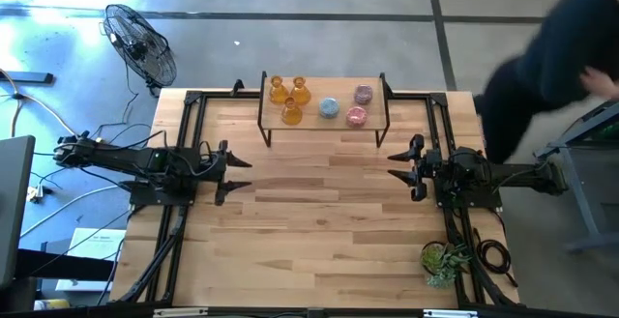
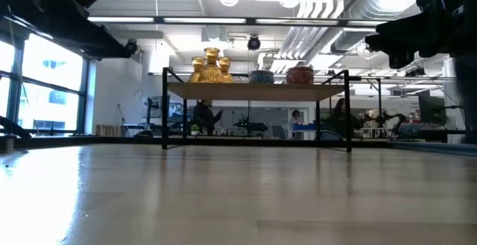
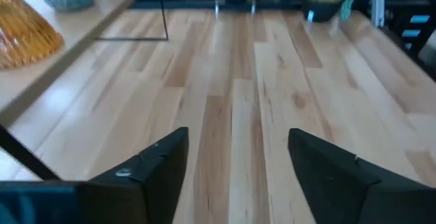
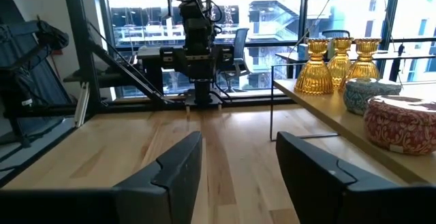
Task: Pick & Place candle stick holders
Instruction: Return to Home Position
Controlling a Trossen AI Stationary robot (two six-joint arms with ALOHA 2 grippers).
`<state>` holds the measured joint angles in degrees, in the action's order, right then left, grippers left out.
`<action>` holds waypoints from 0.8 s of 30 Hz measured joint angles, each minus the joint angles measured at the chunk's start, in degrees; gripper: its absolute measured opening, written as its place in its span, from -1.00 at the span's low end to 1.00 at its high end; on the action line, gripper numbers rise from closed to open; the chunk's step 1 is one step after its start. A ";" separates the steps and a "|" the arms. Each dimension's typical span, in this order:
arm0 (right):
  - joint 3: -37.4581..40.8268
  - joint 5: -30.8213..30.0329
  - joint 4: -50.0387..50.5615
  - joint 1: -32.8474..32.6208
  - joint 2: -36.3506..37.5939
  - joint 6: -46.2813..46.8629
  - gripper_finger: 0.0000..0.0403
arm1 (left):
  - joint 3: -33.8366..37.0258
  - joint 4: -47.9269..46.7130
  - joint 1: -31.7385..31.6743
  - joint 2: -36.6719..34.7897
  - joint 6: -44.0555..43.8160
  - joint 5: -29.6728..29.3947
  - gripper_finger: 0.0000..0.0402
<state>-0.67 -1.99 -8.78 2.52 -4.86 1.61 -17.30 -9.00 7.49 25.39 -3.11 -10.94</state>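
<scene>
Several small glass candle stick holders stand on a raised wooden shelf [image 1: 329, 88] at the table's far middle: three amber ones [image 1: 289, 96], a pale blue one [image 1: 329, 108] and two pink ones [image 1: 360, 105]. The low view shows them on the shelf top [image 2: 257, 90]. My left gripper [image 1: 244, 174] hovers open over the bare table, left of centre, on the near side of the shelf's left end. Nothing is between its fingers in its wrist view [image 3: 238, 142]. My right gripper [image 1: 391, 165] faces it from the right, open, with nothing between its fingers [image 4: 240, 142].
A green potted plant [image 1: 443, 258] sits at the table's near right corner beside coiled cables. Black rails run along both side edges of the table. The shelf stands on thin black legs [image 2: 164, 111]. A fan [image 1: 140, 43] and a person [image 1: 551, 57] are beyond the table.
</scene>
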 joint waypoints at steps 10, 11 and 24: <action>0.00 -0.55 0.99 0.00 0.00 -0.08 -0.09 | 0.02 -4.65 0.01 -4.96 3.84 4.47 -0.53; 0.00 -1.11 1.26 0.02 0.00 -0.01 -0.09 | 0.02 -5.26 0.02 -5.88 4.26 4.43 -0.64; 0.00 -1.27 1.67 0.02 0.00 1.59 -0.10 | 0.04 -8.34 0.02 -16.00 4.34 3.10 -0.99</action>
<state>-0.67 -3.26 -7.11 2.55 -4.86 3.19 -17.26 -17.34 7.51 9.39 1.22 -7.85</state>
